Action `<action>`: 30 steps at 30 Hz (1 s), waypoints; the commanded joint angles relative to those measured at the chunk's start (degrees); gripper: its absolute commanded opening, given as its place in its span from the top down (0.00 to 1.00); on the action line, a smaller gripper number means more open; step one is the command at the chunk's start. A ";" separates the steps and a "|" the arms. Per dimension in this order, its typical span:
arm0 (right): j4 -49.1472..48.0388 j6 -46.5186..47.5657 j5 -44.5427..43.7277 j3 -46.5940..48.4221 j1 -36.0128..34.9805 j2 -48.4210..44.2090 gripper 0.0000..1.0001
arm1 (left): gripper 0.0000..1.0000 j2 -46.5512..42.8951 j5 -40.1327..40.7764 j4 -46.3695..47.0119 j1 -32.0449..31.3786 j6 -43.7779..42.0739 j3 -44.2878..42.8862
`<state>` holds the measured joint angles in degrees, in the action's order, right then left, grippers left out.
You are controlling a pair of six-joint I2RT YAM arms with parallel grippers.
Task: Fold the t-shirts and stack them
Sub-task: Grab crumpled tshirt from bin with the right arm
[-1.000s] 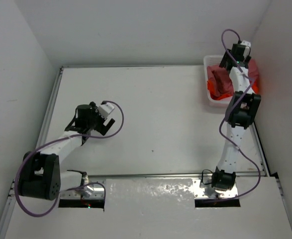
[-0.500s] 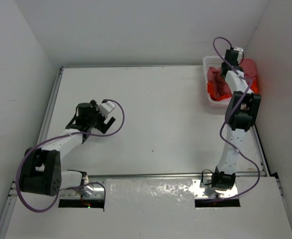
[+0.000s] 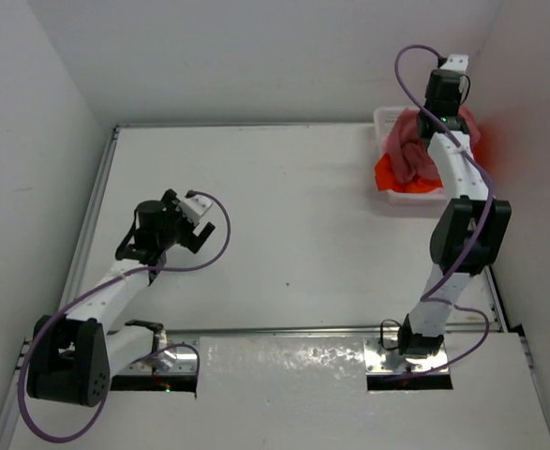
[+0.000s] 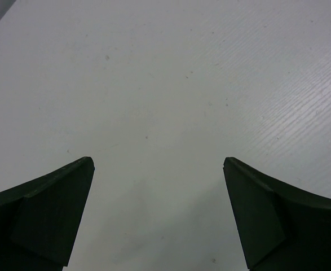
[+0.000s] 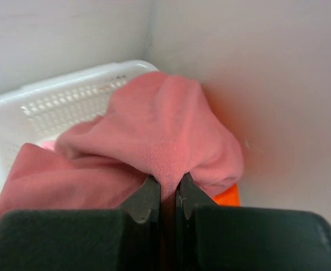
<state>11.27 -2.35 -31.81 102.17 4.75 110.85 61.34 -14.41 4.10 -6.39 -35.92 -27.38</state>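
1. Right gripper (image 5: 166,188) fingers pinch a fold of the rose-red t-shirt (image 5: 165,121), which hangs into the white basket (image 5: 58,93).
2. Orange t-shirt (image 3: 388,174) lies in the basket.
3. Left gripper (image 4: 157,164) fingers are spread over the table (image 4: 154,68).

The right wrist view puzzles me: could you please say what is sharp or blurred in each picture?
Right wrist view: right gripper a dark blur, the rose-red t-shirt pinched in it crisply knit. Left wrist view: left gripper soft-edged, table ribbing sharp. Top view: even light, reddish glow on the wall beside the basket.
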 commanded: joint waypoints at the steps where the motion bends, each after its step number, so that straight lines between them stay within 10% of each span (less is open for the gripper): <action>1: -9.86 1.91 -5.00 -2.33 -0.62 -5.03 0.94 | 0.00 -1.92 -2.11 1.61 -0.29 1.47 1.01; 4: -4.69 5.16 -5.90 4.51 -0.54 1.20 0.85 | 0.00 -2.80 -2.64 2.67 -0.29 2.26 1.97; 7: -3.36 4.73 1.27 3.65 -0.45 5.34 0.29 | 0.00 -3.51 -2.64 2.76 -0.29 2.79 2.68; 10: 4.00 3.67 2.28 6.37 -1.15 7.01 0.01 | 0.00 -3.77 -2.37 1.88 -0.29 3.14 2.85; 16: -4.93 11.56 9.30 -7.32 -7.56 -1.50 0.11 | 0.00 -3.95 -2.64 1.96 -0.29 3.05 4.52; 21: 1.03 8.33 13.61 -1.73 -8.18 4.45 0.77 | 0.00 -4.12 -1.76 1.35 -0.29 3.32 5.40; 30: 8.33 2.79 12.56 2.95 -7.57 10.44 0.76 | 0.00 -3.69 -0.09 2.14 -0.29 2.70 6.54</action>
<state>17.45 2.79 -19.62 103.70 -3.40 120.84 58.37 -14.63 3.66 -6.39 -33.15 -21.61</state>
